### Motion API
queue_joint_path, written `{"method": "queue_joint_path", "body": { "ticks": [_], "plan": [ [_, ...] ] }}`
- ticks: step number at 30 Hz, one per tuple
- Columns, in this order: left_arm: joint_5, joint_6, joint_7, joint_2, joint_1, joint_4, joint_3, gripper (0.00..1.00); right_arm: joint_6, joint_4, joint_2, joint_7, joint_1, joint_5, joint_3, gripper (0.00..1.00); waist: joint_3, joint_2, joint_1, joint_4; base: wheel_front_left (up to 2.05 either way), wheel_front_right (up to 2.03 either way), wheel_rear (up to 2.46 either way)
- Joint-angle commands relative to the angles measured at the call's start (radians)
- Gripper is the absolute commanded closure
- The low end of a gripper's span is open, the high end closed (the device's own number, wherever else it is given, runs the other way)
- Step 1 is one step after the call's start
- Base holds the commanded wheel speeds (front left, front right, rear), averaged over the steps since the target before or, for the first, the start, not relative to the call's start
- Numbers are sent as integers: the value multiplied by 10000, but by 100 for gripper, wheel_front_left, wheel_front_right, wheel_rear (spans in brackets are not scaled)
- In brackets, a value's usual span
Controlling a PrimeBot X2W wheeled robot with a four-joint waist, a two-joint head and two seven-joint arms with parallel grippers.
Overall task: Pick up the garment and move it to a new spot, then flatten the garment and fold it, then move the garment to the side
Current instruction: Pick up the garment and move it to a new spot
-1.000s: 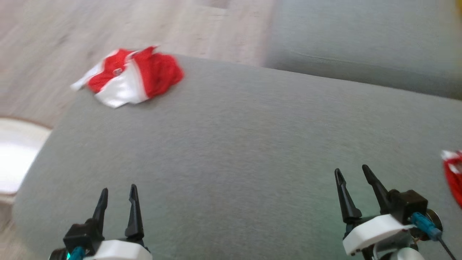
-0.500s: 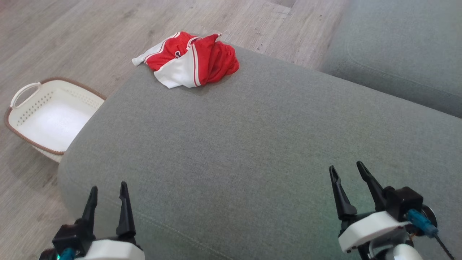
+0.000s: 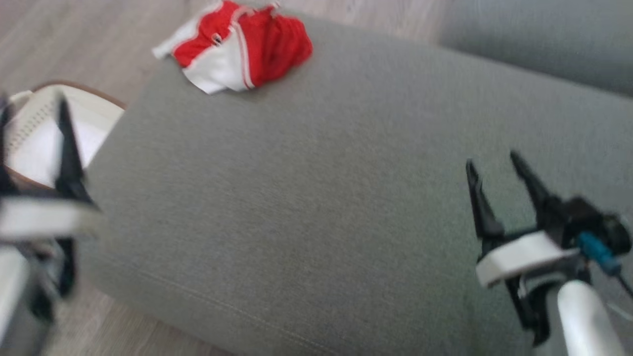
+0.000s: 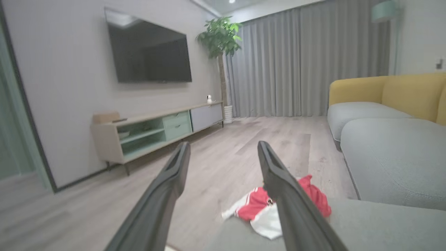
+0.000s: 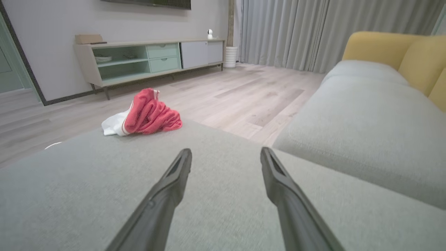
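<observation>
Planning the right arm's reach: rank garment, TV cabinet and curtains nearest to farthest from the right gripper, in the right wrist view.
1. Red-and-white garment, left, on the grey cushion.
2. TV cabinet, along the left wall.
3. Grey curtains, at the room's far end.

The left gripper and right gripper both hover with fingers spread wide, holding nothing.

Big grey cushion sits mid head view, with a white laundry basket on the wood floor at its 9 o'clock. Left wrist view: wall TV at 10 o'clock above a low console, potted plant at 12, grey curtains at 1, yellow sofa back at 3.
</observation>
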Motion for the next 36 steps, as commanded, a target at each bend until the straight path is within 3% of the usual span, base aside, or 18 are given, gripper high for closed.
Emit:
{"method": "queue_joint_path", "body": {
  "ticks": [1, 7, 13, 21, 32, 34, 35, 36],
  "plan": [
    [107, -128, 213, 616, -984, -238, 552, 0, 67, -502, -49, 124, -506, -162, 212, 0, 955, 0, -1, -658, 0, 0, 0],
    [242, -974, 1163, 1411, -4075, 882, 559, 0, 67, -1297, -49, 728, -1278, -776, 553, 0, 2467, 0, -1, -1686, 0, 0, 0],
    [-323, -1748, 2010, 1133, -6004, 3030, 286, 0, 67, -1973, -49, 1035, -1538, -1090, 743, 0, 3569, 0, -1, -2662, 0, 0, 0],
    [-805, -2582, 2801, 714, -6889, 5220, -200, 0, 67, -2870, -49, 1387, -1513, -1425, 654, 0, 4689, 0, -1, -3233, 0, 0, 0],
    [-854, -2815, 2374, 313, -7600, 7636, -338, 0, 67, -3306, -49, 1417, -1505, -1476, 437, 0, 5469, 0, -1, -3384, 0, 0, 0],
    [-826, -2893, 2124, 251, -7722, 7918, -356, 65, 67, -3240, -49, 1386, -1524, -1444, 408, 0, 5402, 0, -1, -3351, 0, 0, 0],
    [-833, -2919, 1948, 217, -7792, 8031, -328, 93, 67, -3203, -49, 1360, -1543, -1430, 397, 0, 5342, 0, -1, -3329, 0, 0, 0],
    [-882, -2919, 1769, 176, -7859, 8149, -256, 100, 67, -3149, -49, 1331, -1567, -1415, 388, 0, 5265, 0, -1, -3313, 0, 0, 0]
  ]
}}
